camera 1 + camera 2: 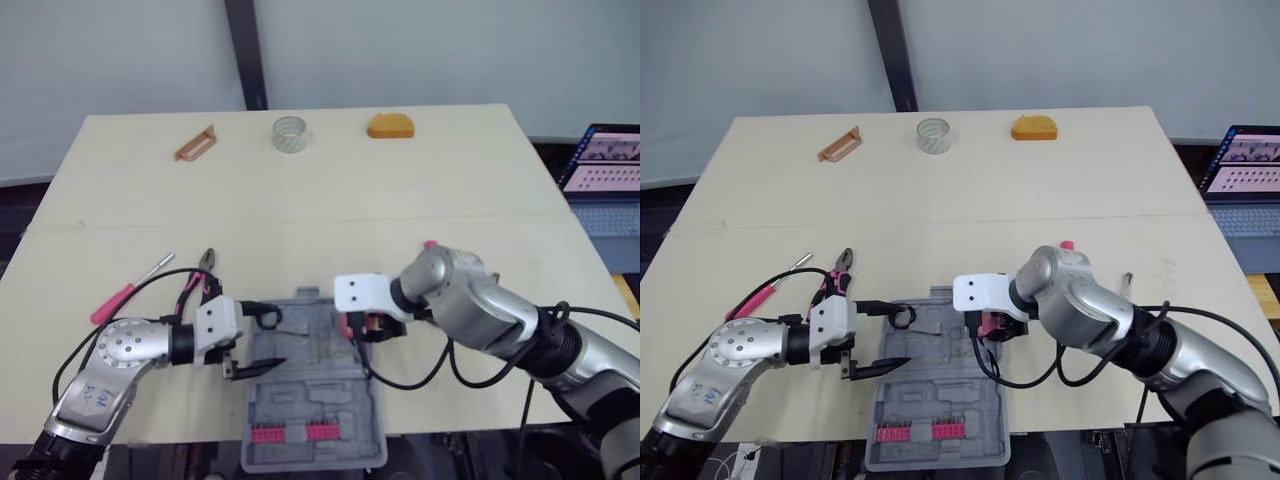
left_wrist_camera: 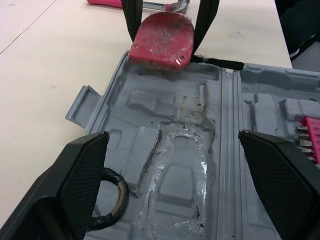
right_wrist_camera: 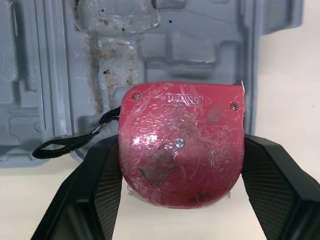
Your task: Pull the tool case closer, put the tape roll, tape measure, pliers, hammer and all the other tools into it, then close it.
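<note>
Right wrist view, centre: the right gripper [image 3: 180, 145] clamps the tape measure [image 3: 182, 125] over the rim of the case [image 3: 210, 45], likely to drop it into a recess; the left gripper [image 1: 262, 340] hangs open beside the tape roll [image 1: 268, 318] inside.

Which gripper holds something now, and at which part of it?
The right gripper holds the red tape measure by its opposite edges; the left gripper holds nothing.

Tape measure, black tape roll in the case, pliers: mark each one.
tape measure [image 3: 182, 145], right wrist view, centre of its red face.
black tape roll [image 2: 122, 193], left wrist view, on the ring's band.
pliers [image 1: 203, 270], left eye view, near the pivot.
</note>
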`<state>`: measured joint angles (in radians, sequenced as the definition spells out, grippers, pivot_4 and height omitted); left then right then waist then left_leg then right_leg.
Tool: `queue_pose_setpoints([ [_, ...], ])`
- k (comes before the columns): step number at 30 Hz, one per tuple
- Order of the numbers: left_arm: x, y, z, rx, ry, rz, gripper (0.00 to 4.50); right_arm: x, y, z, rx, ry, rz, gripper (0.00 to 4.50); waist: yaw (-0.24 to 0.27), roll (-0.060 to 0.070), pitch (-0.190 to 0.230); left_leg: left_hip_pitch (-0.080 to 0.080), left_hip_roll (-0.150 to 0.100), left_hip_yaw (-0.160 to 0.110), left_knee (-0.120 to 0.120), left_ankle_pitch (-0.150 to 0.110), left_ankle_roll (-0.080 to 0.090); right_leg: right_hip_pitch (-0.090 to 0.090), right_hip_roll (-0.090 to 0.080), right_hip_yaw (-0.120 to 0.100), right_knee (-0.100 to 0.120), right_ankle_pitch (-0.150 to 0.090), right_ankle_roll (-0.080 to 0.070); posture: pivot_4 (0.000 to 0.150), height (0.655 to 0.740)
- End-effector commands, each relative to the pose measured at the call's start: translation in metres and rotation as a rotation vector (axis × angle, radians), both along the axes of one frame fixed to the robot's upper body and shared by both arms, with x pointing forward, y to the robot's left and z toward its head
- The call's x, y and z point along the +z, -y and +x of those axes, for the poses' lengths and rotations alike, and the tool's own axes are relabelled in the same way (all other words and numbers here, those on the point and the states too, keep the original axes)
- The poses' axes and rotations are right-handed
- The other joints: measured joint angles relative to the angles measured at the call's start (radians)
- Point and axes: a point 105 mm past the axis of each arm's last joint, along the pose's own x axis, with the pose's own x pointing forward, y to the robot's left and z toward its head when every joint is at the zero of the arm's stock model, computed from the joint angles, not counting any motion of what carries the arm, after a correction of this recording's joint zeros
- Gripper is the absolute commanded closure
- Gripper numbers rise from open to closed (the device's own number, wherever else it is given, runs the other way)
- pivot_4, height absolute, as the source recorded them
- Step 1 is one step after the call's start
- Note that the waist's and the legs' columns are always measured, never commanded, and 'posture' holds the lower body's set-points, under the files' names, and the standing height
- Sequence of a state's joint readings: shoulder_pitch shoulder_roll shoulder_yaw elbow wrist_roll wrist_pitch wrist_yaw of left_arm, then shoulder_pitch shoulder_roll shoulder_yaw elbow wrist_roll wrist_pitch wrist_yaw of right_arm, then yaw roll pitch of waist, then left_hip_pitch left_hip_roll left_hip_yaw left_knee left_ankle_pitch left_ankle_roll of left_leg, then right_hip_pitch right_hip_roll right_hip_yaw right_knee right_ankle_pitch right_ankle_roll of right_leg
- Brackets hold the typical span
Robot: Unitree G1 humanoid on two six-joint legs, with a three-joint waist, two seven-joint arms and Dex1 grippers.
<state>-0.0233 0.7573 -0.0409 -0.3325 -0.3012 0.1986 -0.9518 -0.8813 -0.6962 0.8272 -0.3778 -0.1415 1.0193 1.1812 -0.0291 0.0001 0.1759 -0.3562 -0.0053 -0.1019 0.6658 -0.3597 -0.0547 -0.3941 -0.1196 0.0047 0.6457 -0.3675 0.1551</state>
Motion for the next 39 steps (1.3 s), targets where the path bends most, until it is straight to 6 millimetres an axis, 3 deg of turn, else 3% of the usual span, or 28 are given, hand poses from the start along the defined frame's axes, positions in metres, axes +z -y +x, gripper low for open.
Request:
queue_pose_setpoints([
  [1, 0.005, -0.003, 0.000, 0.011, 0.025, 0.003, 0.00, 0.005, -0.007, 0.004, 0.029, 0.049, 0.005, 1.55, 0.000, 0.000, 0.000, 0.000, 0.000, 0.000, 0.000, 0.000, 0.000, 0.000, 0.000, 0.000, 0.000, 0.000, 0.000, 0.150, 0.7400],
  [17, 0.005, -0.003, -0.002, 0.018, 0.026, 0.003, 0.00, -0.004, -0.016, 0.018, 0.031, 0.065, 0.004, 1.55, -0.001, 0.000, 0.000, 0.000, 0.000, 0.000, 0.000, 0.000, 0.000, 0.000, 0.000, 0.000, 0.000, 0.000, 0.000, 0.150, 0.7400],
  [39, 0.007, -0.001, -0.003, 0.019, 0.023, -0.003, 0.00, -0.013, -0.018, 0.017, 0.056, 0.068, -0.010, 1.55, -0.001, 0.000, 0.000, 0.000, 0.000, 0.000, 0.000, 0.000, 0.000, 0.000, 0.000, 0.000, 0.000, 0.000, 0.000, 0.150, 0.7400],
])
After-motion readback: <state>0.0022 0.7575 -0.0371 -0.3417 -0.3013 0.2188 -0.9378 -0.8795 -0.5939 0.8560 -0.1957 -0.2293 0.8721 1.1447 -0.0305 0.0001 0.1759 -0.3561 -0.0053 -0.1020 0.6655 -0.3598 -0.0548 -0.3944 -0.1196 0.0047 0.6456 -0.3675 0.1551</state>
